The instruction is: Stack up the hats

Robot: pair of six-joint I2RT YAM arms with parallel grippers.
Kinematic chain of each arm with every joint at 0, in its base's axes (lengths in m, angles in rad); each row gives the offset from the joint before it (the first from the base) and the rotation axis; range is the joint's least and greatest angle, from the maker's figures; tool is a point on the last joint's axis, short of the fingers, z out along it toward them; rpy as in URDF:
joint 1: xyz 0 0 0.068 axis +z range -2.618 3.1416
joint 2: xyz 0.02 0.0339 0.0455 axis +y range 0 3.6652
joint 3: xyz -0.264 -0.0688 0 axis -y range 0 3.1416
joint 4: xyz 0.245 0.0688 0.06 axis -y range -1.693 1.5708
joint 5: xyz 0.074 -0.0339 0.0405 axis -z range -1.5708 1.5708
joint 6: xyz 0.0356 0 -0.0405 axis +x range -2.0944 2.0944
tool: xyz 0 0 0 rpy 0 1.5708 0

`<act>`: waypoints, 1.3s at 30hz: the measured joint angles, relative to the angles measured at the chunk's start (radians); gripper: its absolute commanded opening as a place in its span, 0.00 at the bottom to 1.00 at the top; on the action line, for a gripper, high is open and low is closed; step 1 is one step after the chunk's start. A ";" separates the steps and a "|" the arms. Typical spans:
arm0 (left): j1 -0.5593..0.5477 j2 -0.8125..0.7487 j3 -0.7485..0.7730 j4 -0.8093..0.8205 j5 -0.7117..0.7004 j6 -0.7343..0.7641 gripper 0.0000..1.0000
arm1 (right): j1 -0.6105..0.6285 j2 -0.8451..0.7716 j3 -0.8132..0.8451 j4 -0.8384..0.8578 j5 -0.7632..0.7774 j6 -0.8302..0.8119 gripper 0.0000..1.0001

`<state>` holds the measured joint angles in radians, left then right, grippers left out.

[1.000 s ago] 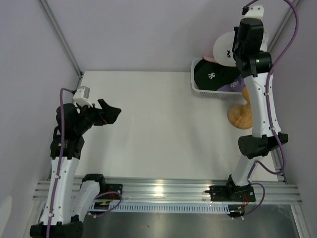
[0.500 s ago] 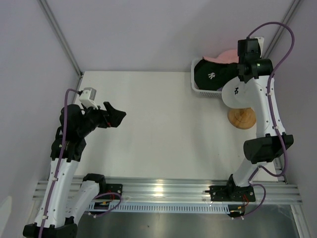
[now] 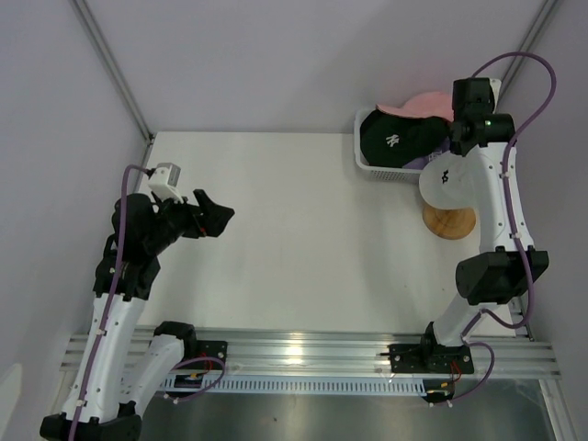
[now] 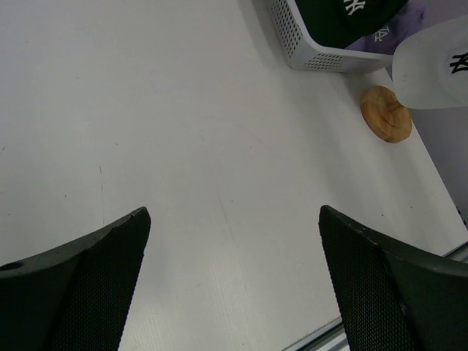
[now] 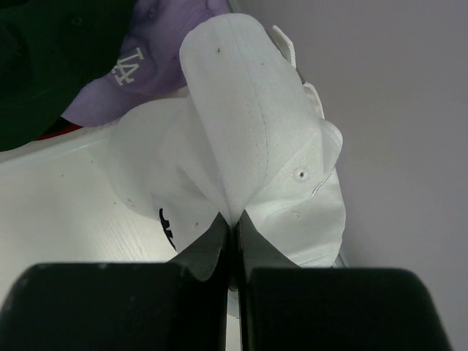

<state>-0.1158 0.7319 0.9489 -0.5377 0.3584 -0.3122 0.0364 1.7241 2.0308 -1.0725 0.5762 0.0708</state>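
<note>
Currently the right gripper (image 5: pixel 234 223) is clamped on a fold of the white cap (image 5: pixel 241 139), which hangs from its jaws over the round wooden stand (image 3: pixel 448 221). The black cap (image 3: pixel 395 138) lies in the mesh basket (image 3: pixel 378 171) beside them. The left gripper (image 4: pixel 232 212) is spread wide, nothing between its jaws.

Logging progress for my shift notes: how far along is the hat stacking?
Done: nothing; the wooden stand is bare. In hand: the right gripper pinches the white cap above it. To do: black cap, pink cap and lavender cap lie in the basket; the left gripper hangs open.
</note>
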 measured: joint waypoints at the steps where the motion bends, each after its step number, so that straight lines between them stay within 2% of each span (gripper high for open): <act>1: 0.000 0.000 0.002 -0.001 -0.001 0.000 1.00 | 0.002 -0.004 0.000 0.001 -0.014 -0.001 0.00; 6: 0.000 0.000 0.003 -0.002 -0.006 0.000 1.00 | 0.041 -0.025 0.027 0.026 -0.084 -0.043 0.00; 13: 0.000 0.001 0.003 -0.002 -0.007 0.000 0.99 | 0.245 -0.026 0.114 0.201 -0.101 -0.219 0.03; 16: 0.000 0.001 0.003 -0.002 -0.008 0.000 0.99 | 0.262 0.037 0.235 0.265 -0.074 -0.276 0.01; 18: 0.000 0.001 0.003 -0.002 -0.008 0.000 1.00 | 0.262 0.123 0.378 0.267 -0.014 -0.294 0.03; 20: 0.000 0.001 0.003 -0.002 -0.011 0.000 0.99 | 0.267 0.178 0.454 0.270 0.072 -0.307 0.02; 24: 0.001 0.005 0.003 -0.003 -0.012 0.000 0.99 | 0.297 0.191 0.405 0.216 0.293 -0.307 0.00; 26: 0.001 0.008 0.003 -0.003 -0.011 0.000 1.00 | 0.304 0.177 0.349 0.166 0.340 -0.286 0.00; 29: 0.001 0.010 0.003 -0.003 -0.011 0.000 1.00 | 0.279 0.131 0.243 0.100 0.329 -0.236 0.00; 32: 0.001 0.011 0.003 -0.003 -0.011 0.000 0.99 | 0.197 0.081 0.177 0.044 0.269 -0.174 0.00; 36: 0.001 0.011 0.003 -0.003 -0.011 0.000 1.00 | 0.082 -0.012 0.046 0.042 0.188 -0.134 0.00; 39: 0.001 0.011 0.003 -0.003 -0.010 0.000 0.99 | 0.043 -0.056 -0.056 0.058 0.152 -0.122 0.00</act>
<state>-0.1150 0.7425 0.9524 -0.5411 0.3481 -0.3126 0.0799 1.6680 1.9747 -1.0145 0.7280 -0.0517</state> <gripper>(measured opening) 0.994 0.020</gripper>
